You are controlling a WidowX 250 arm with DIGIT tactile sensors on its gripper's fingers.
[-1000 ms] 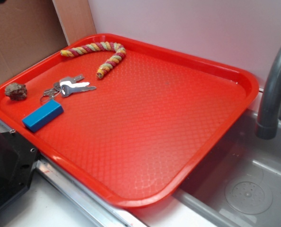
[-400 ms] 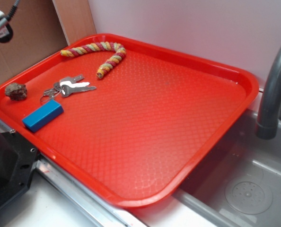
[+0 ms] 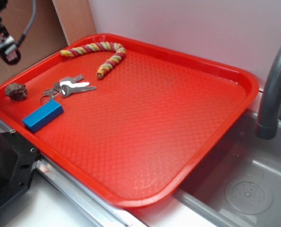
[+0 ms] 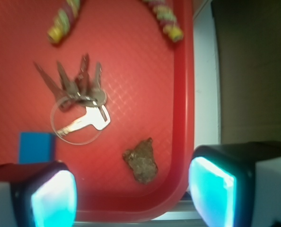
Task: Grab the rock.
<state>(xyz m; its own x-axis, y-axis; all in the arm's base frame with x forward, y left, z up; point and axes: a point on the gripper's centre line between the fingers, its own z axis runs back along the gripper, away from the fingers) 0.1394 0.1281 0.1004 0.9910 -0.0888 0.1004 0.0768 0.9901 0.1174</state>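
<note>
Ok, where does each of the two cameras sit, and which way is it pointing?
Exterior: off the tray's near corner, raised, looking down across the red tray toward the wall; part of the gripper shows top left.
Wrist: on the arm, looking straight down between the open gripper fingers at the tray's corner.
Shared: rock, keys, blue block, rope.

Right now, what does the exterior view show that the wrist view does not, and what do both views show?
Only the exterior view shows the whole red tray, the grey faucet and the sink beside it, and the full length of the rope.

Only the wrist view shows the tool open, its two fingers lit blue, apart on either side of the rock and not touching it.

Both show the rock near the tray's rim, the keys next to it, the blue block and parts of the rope.
</note>
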